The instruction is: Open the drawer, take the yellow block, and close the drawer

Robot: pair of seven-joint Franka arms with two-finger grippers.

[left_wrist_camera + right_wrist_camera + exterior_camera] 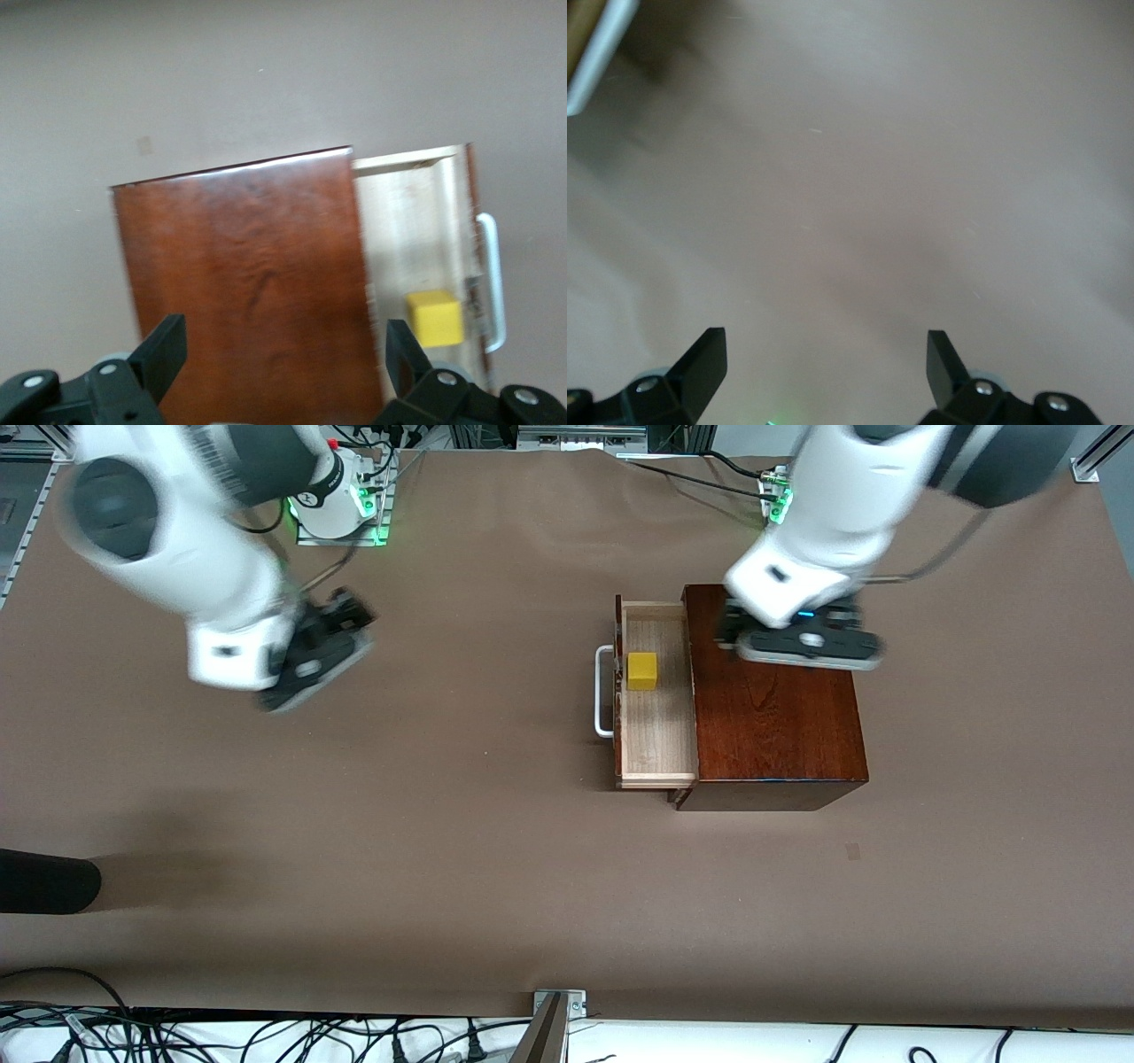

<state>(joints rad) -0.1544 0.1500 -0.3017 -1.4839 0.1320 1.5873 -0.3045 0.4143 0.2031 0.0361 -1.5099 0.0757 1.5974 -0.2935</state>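
The dark wooden box (780, 708) stands toward the left arm's end of the table. Its drawer (657, 726) is pulled out, with the pale wood tray showing and the white bar handle (604, 691) facing the right arm's end. The yellow block (642, 670) sits in the drawer, close to the drawer's front. My left gripper (802, 646) is over the box top, open and empty. In the left wrist view the box top (248, 266), the drawer (412, 230) and the block (434, 317) show past the open left gripper (283, 345). My right gripper (314, 651) is open and empty over bare table toward the right arm's end; it also shows in its wrist view (824, 350).
A black object (44, 881) juts in at the right arm's end of the table, near the front camera. The brown table cover (443, 824) spreads around the box. Cables lie along the table's near edge. A white edge (594, 53) shows in a corner of the right wrist view.
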